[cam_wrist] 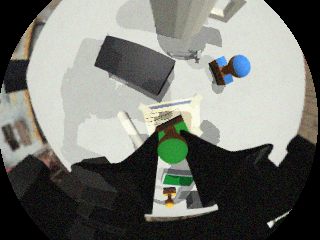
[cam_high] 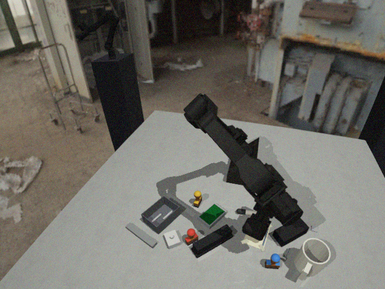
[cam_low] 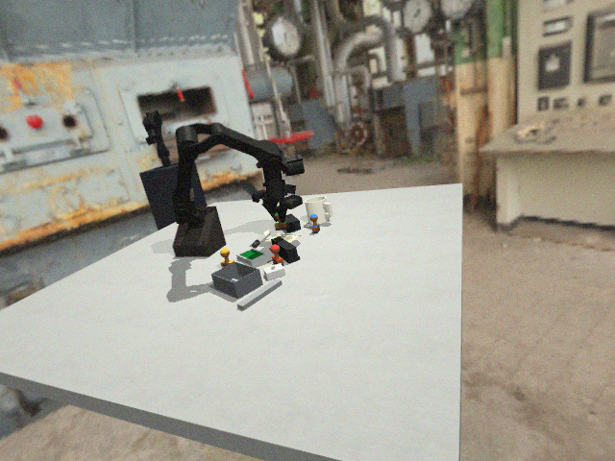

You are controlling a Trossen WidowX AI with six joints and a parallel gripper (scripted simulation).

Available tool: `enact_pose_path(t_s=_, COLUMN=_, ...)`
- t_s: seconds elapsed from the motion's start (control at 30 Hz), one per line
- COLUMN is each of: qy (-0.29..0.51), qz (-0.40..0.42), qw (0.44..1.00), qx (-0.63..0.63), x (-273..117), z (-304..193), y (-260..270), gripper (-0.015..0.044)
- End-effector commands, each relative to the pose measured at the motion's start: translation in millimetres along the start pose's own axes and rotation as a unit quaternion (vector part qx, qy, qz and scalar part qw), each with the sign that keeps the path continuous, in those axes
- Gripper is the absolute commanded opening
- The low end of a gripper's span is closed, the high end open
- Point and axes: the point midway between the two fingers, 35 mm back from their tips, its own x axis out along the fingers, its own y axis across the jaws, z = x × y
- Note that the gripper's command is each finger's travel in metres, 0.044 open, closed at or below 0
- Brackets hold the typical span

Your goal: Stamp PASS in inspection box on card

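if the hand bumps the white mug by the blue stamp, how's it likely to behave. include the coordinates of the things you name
The mug (cam_high: 303,259) (cam_low: 314,210) (cam_wrist: 177,17) looks rigid, so it probably wouldn't flex. Standing upright on its base, it would likely slide under a low nudge but might tip if hit near the rim. Its side handle could make it swivel.

black arm arched over, wrist bent downward, pincer low, gripping firmly

Green stamp: wooden body, green knob up, gripped, above or on the card; contact unclear.
Ink pad: green surface, grey rectangular tray, open, flat on the bench.
Card: cream, dark written lines, blue strip; lies flat, partly hidden.
Inspection box: perhaps under the stamp, can't make out.
Bench: pale grey, flat.
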Motion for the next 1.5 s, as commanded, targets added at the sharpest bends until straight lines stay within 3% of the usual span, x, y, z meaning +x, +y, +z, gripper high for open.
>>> enact_pose_path(t_s=0.0, qy=0.002, qz=0.0, qw=1.0, qx=0.0, x=4, z=-1, y=-1, gripper=0.0)
enact_pose_path(t_s=1.47, qy=0.0, qz=0.0, qw=1.0, qx=0.0, x=28, z=-4, y=-2, gripper=0.0)
